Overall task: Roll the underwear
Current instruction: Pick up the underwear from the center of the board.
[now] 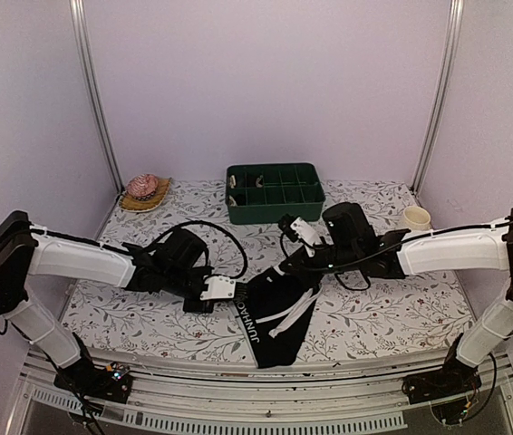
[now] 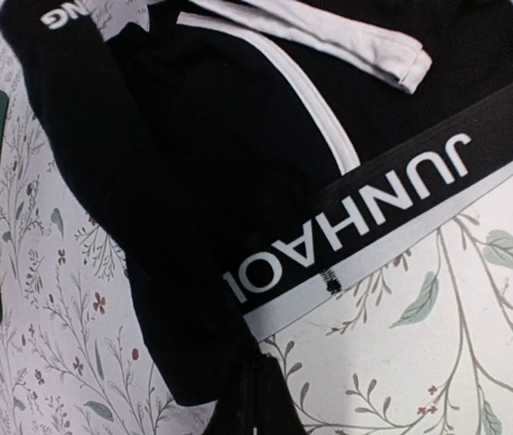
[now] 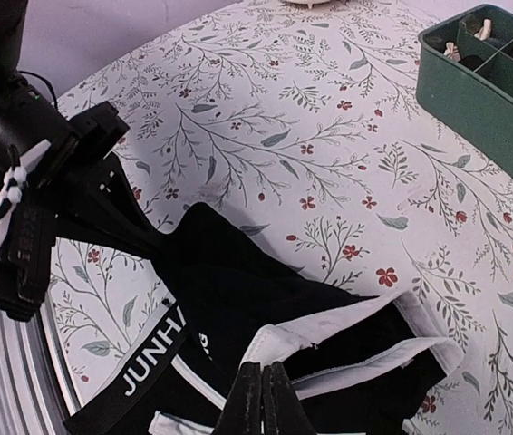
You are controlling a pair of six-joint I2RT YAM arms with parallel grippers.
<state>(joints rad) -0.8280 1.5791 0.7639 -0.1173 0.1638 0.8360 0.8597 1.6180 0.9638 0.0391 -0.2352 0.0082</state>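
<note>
Black striped briefs [image 1: 275, 328] lie crumpled at centre of worktop [image 1: 401, 308], near edge. L jaws shut on waistband end, R jaws pinch fabric at far side. Green bin [image 1: 275, 210] behind.

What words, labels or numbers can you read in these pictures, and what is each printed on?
"JUNHAO", then a letter cut off by a fold: white print on the black waistband of the striped underwear.
"NG": white print on a folded-over part of the same waistband, with the letters before it hidden.
Nothing else readable shows in any view.
</note>
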